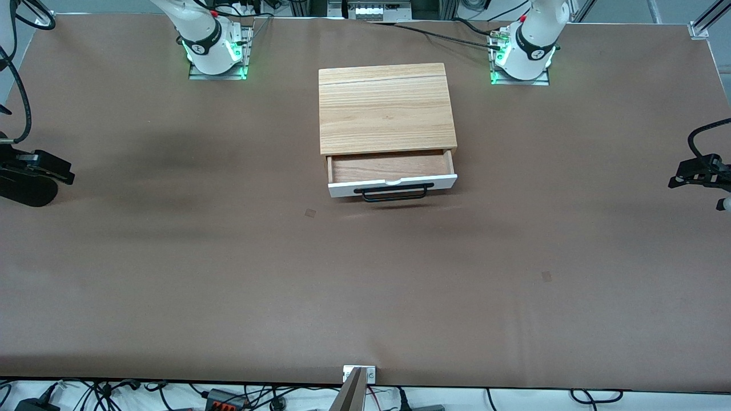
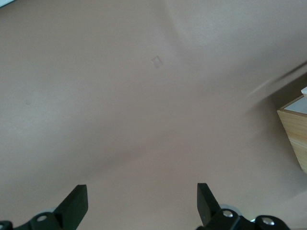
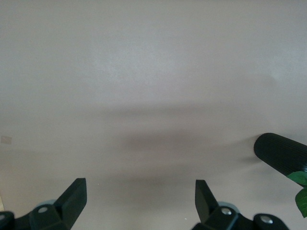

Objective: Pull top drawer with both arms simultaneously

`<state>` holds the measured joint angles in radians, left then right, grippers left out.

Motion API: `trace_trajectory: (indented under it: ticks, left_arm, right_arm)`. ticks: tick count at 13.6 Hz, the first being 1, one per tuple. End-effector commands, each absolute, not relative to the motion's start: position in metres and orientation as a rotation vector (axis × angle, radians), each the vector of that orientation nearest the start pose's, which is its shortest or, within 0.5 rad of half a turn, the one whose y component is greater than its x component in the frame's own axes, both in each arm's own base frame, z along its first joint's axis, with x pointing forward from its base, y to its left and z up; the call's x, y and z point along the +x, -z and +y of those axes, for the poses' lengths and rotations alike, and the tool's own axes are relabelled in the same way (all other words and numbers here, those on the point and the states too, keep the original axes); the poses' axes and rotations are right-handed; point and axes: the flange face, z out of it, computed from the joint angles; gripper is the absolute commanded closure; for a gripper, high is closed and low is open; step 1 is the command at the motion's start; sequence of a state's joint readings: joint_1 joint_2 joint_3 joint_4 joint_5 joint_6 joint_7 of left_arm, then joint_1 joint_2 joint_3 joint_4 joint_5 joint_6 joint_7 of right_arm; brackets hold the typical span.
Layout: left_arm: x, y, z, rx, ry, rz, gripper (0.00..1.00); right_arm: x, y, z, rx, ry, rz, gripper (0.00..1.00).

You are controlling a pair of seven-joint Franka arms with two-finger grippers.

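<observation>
Pulled-out top drawer point(image 1: 392, 171) shows fully only from the front; wrist views show left tool point(image 2: 142, 201) and right tool point(image 3: 140, 199) spread.

Wide bare table point(image 1: 228, 274) all around the cabinet point(image 1: 385, 108) — only the pulled-out top drawer point(image 1: 392, 184) and its bar handle point(image 1: 394, 193) jutting toward the front camera.

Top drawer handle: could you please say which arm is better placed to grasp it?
Left, probably: left gripper, open over its table end, has the cabinet in view; right gripper, open at its end, does not.
</observation>
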<state>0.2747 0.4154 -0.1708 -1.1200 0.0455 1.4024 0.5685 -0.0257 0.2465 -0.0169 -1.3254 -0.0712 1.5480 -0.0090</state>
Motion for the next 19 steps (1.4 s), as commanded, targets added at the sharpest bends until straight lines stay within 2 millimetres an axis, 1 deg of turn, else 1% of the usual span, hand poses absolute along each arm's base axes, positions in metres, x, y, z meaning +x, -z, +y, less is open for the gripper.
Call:
trace_trajectory:
  ticks: [1,2,4,6,7,8,9,10,11,12,14,15,16,17,18,19]
  left_arm:
    - [0.649,-0.575,0.097,-3.104,-0.19,0.706,0.0]
    - [0.649,-0.576,0.097,-3.107,-0.188,0.71,0.0]
    - [0.646,-0.583,0.094,-3.13,-0.16,0.707,0.0]
    - [0.647,-0.586,0.09,-3.123,-0.15,0.716,0.0]
    - [0.641,-0.592,0.091,-3.121,-0.14,0.701,0.0]
    - [0.635,-0.588,0.091,-3.128,-0.164,0.682,0.0]
    - [0.623,-0.597,0.088,-3.131,-0.165,0.629,0.0]
    - [0.619,-0.591,0.087,-3.153,-0.183,0.518,0.0]
    - [0.61,-0.594,0.079,-3.16,-0.19,0.383,0.0]
    - [0.602,-0.594,0.069,-3.159,-0.192,0.294,0.0]
    - [0.586,-0.591,0.055,-3.148,-0.177,0.276,0.0]
    - [0.571,-0.589,0.05,-3.138,-0.187,0.275,0.0]
    - [0.551,-0.589,0.039,-3.119,-0.157,0.289,0.0]
    - [0.538,-0.587,0.027,-3.103,-0.101,0.305,0.0]
    - [0.534,-0.583,0.026,-3.103,-0.082,0.277,0.0]
    - [0.534,-0.582,0.02,-3.108,-0.084,0.225,0.0]
  right_arm:
    - [0.606,-0.596,-0.031,-3.173,-0.055,0.044,0.0]
    - [0.598,-0.596,-0.03,-3.166,-0.062,0.046,0.0]
    - [0.573,-0.592,-0.031,-3.166,-0.079,0.045,0.0]
    - [0.552,-0.587,-0.027,-3.168,-0.038,0.035,0.0]
    - [0.544,-0.582,-0.028,-3.168,-0.014,0.036,0.0]
    - [0.542,-0.579,-0.028,-3.166,-0.001,0.038,0.0]
    - [0.543,-0.58,-0.028,-3.167,0.006,0.036,0.0]
    - [0.545,-0.583,-0.027,-3.167,0.02,0.036,0.0]
    - [0.549,-0.586,-0.026,-3.166,0.062,0.031,0.0]
    - [0.551,-0.585,-0.028,-3.164,0.076,0.038,0.0]
    - [0.552,-0.586,-0.025,-3.154,0.074,0.019,0.0]
    - [0.551,-0.587,-0.024,-3.157,0.074,0.006,0.0]
    - [0.551,-0.587,-0.026,-3.157,0.074,0.006,0.0]
    - [0.551,-0.588,-0.029,-3.156,0.076,0.016,0.0]
    - [0.55,-0.59,-0.029,-3.155,0.081,0.019,0.0]
    - [0.55,-0.59,-0.027,-3.154,0.081,0.012,0.0]
